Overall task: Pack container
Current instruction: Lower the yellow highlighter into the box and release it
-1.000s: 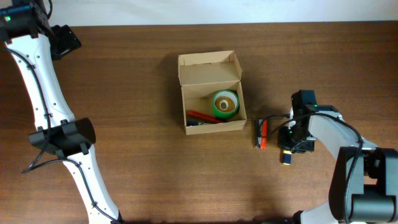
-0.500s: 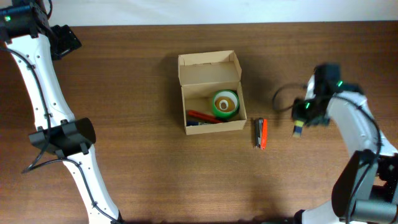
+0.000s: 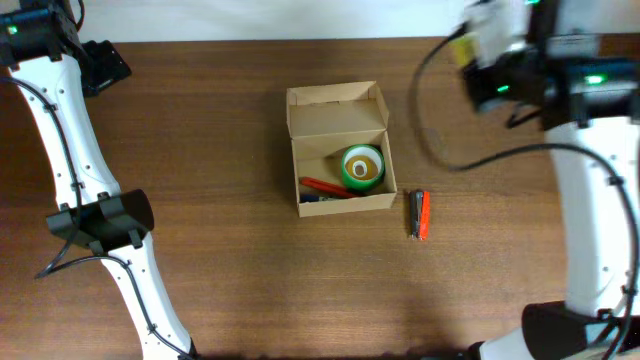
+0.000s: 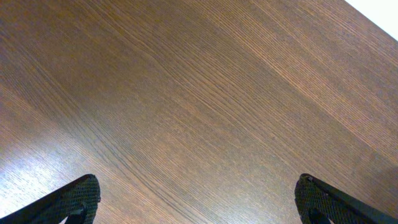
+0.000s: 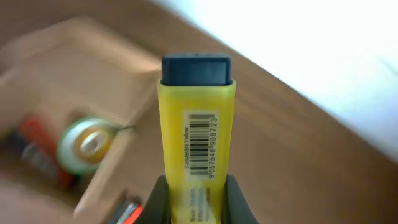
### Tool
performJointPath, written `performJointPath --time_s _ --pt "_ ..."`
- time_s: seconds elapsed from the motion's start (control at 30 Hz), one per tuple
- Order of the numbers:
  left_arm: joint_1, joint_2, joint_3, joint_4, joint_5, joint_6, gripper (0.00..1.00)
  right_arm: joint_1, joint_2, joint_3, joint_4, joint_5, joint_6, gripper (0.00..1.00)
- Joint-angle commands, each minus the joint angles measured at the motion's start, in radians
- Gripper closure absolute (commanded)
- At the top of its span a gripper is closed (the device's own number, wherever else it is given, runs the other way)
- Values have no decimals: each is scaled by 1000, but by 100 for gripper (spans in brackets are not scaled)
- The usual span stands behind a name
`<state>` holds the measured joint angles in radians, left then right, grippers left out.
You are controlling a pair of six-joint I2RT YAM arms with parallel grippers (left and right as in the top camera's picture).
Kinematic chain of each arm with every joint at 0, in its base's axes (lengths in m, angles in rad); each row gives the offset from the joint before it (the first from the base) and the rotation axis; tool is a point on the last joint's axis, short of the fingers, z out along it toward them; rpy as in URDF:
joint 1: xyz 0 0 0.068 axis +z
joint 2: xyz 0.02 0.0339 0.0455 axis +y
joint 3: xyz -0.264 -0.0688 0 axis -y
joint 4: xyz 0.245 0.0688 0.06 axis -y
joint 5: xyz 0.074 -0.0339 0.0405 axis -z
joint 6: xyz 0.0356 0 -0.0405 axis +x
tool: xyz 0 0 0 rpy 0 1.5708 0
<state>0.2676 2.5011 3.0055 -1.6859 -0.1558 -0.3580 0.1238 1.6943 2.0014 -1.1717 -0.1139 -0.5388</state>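
Above and off to the right of the container [image 3: 337, 120], I have the right pincer [image 5: 196, 198] clamped on a yellow highlighter [image 5: 196, 124], its dark cap pointing away from the wrist, high off the tabletop [image 3: 220, 260]. The container sits mid-tabletop with its flap lid folded back, a green tape roll [image 3: 362, 166] and a red marker [image 3: 322, 186] already inside. I judge this the carry step: next I must bring the highlighter over the open container, lower it into the free space beside the roll, then release. One loose stapler lies just right of the container, not yet packed. Far left of the container, the left pincer [image 4: 199, 202] hangs spread wide, holding nothing.
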Motion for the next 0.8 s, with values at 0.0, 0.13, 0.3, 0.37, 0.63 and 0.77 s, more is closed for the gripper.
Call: performJointPath --time_s 0.0,0.13,0.3,0.37,0.63,0.77 --pt "-1 3 6 -1 3 16 0 158 39 9 -34 14 -306 96" --pt "-1 3 6 -1 3 16 0 291 145 9 -35 121 -405 96" --pt "-1 3 6 -1 3 16 0 346 313 9 -81 127 -427 96" --pt "-1 3 6 -1 3 16 0 347 370 9 -105 126 -427 96" --pt "-1 3 6 -1 3 16 0 348 496 9 -151 63 -422 96" --pt "-1 3 6 -1 3 16 0 348 531 6 -172 47 -422 96"
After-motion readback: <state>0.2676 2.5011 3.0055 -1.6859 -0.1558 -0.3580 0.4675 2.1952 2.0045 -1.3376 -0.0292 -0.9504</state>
